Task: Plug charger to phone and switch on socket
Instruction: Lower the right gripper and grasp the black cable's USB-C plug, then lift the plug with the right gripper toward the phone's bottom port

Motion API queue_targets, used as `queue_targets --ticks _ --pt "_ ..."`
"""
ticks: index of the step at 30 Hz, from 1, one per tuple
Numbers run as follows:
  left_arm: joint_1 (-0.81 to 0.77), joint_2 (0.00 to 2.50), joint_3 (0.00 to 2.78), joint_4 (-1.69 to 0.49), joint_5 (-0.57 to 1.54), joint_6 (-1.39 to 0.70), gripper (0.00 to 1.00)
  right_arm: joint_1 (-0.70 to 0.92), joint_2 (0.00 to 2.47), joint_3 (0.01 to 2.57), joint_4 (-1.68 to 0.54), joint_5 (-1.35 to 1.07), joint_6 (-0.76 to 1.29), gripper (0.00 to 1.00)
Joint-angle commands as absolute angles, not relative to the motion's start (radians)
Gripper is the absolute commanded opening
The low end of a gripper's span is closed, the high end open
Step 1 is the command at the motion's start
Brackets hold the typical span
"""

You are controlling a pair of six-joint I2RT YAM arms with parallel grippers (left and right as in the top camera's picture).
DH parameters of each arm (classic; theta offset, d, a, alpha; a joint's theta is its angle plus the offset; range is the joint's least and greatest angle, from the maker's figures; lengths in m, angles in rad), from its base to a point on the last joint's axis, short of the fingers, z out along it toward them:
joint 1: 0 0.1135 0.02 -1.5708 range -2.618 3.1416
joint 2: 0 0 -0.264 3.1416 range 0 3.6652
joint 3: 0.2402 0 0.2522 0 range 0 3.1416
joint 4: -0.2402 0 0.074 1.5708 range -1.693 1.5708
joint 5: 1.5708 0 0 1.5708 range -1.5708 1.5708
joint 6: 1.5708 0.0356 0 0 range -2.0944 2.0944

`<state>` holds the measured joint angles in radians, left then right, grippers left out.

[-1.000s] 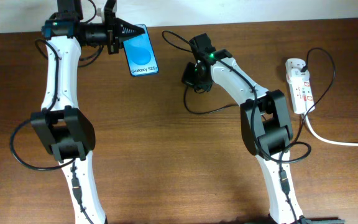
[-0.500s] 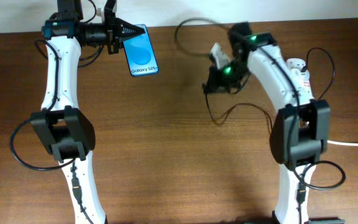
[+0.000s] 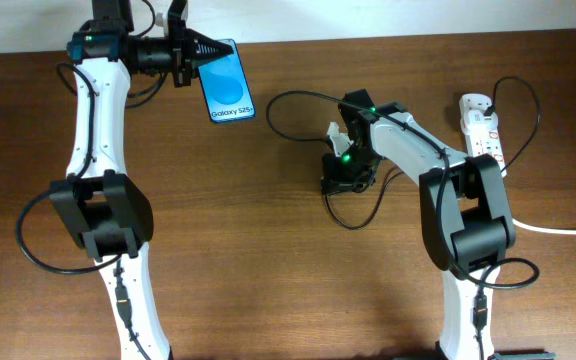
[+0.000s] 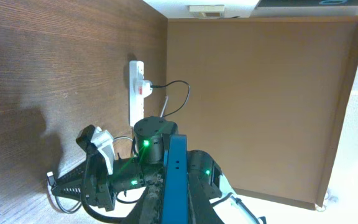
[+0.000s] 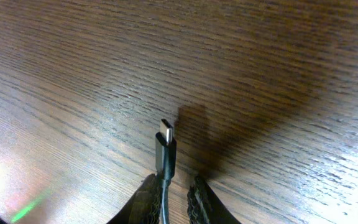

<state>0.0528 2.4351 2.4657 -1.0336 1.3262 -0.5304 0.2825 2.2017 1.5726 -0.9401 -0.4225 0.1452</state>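
Brown wood of the table (image 3: 268, 290) is filling most of the overhead view. The phone (image 3: 229, 85) is being held up above the table near the far edge, with the left gripper (image 3: 206, 47) pinching its upper corner. The right gripper (image 3: 340, 182) is hovering low near the middle, well apart from the phone, with the charger (image 3: 286, 96) looping around it. The socket (image 3: 481, 135) is lying far to the right with a plug seated in it. Judging by this, the plugging-in is not yet done, and the switching-on is waiting after it.

From the left wrist, the socket (image 4: 137, 93) is showing at a distance, its switch too small to read; this gripper's own fingers are appearing at the bottom, around the phone.

From the right wrist, the right gripper (image 5: 174, 196) is slightly open around the charger (image 5: 165, 155) cable, with the USB-C plug tip (image 5: 165, 129) sticking out just above the table.
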Motion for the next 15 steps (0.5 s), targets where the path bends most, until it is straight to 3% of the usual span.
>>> queue_targets --ticks 1,3,4,5,7,10,15 --pt "0.059 2.431 2.475 -1.035 1.354 -0.522 0.00 0.303 2.251 1.531 -0.926 -0.300 0.175 0.21" --pt "0.059 2.431 2.475 -1.035 1.354 -0.522 0.00 0.321 2.251 1.531 -0.927 -0.246 0.246 0.21" --pt "0.059 2.431 2.475 -1.035 1.354 -0.522 0.00 0.323 2.251 1.531 -0.927 -0.246 0.266 0.17" --pt "0.059 2.431 2.475 -1.035 1.354 -0.522 0.00 0.323 2.251 1.531 -0.926 -0.254 0.275 0.04" --pt "0.059 2.431 2.475 -1.035 1.354 -0.522 0.00 0.320 2.250 1.531 -0.925 -0.284 0.273 0.04" --pt "0.059 2.431 2.475 -1.035 1.354 -0.522 0.00 0.290 2.156 1.531 -0.892 -0.518 0.147 0.04" --pt "0.059 2.431 2.475 -1.035 1.354 -0.521 0.00 0.208 1.773 1.530 -0.967 -0.603 0.074 0.04"
